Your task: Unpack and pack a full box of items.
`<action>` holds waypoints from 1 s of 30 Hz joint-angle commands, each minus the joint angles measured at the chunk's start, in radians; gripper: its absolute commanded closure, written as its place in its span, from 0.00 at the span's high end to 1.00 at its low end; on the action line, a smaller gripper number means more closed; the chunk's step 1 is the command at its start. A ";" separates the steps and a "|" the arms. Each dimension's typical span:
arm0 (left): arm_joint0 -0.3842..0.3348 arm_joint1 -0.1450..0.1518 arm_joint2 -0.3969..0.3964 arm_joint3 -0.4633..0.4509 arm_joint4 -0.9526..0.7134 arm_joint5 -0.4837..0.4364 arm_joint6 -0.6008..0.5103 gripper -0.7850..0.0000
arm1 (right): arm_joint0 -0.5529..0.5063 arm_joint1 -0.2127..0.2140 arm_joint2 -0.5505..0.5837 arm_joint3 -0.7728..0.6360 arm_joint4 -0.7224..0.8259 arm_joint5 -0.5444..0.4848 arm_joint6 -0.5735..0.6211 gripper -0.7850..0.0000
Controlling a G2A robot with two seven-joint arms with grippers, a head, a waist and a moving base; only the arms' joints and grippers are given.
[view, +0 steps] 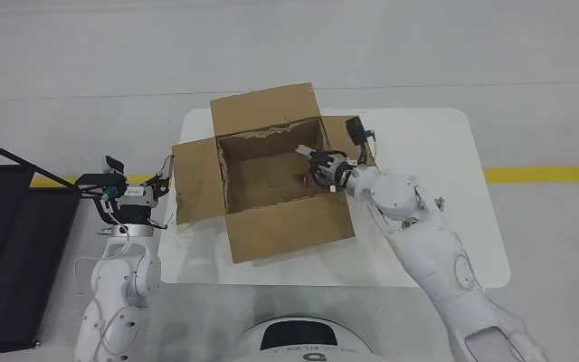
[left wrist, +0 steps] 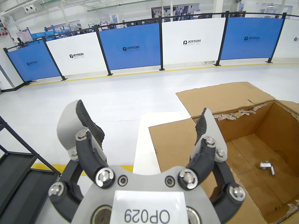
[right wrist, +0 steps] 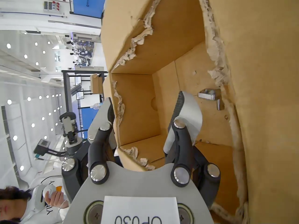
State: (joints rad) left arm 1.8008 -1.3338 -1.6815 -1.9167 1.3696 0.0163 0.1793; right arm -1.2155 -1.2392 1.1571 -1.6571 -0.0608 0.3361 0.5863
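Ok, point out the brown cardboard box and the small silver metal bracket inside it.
brown cardboard box (view: 285, 233), top view, on its near flap.
small silver metal bracket (left wrist: 267, 165), left wrist view, on its middle.

one box, one metal bracket, one table, two pincers.

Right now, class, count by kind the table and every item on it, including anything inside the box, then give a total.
White rounded table: 1
Open brown cardboard box: 1
Small silver metal bracket, lying inside the box: 1
Total: 3
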 commanded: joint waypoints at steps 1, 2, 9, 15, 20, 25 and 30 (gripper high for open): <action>0.000 0.000 0.000 0.000 0.000 0.000 0.000 1.00 | -0.037 0.013 0.067 -0.072 0.028 -0.010 0.054 1.00; 0.000 0.000 0.000 0.000 0.000 0.000 0.000 1.00 | -0.062 0.020 0.108 -0.108 0.046 -0.014 0.083 1.00; 0.000 0.000 0.000 0.000 0.000 0.000 0.000 1.00 | -0.293 0.068 0.550 -0.363 0.278 -0.084 0.290 1.00; 0.000 0.000 0.000 0.000 0.000 0.000 0.000 1.00 | -0.448 0.081 0.859 -0.349 0.444 -0.148 0.379 1.00; 0.000 0.000 0.000 0.000 0.000 0.000 0.000 1.00 | -0.488 0.097 0.908 -0.315 0.311 -0.172 0.413 1.00; 0.000 0.000 0.000 0.000 0.000 0.000 0.000 1.00 | -0.484 0.104 0.881 -0.310 0.250 -0.135 0.421 1.00; 0.000 0.000 0.000 0.000 0.000 0.000 0.000 1.00 | -0.484 0.104 0.881 -0.310 0.250 -0.135 0.421 1.00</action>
State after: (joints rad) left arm 1.8008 -1.3338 -1.6815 -1.9167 1.3696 0.0163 0.1793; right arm -1.6996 -1.1353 2.0379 -1.9671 0.1888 0.2009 1.0074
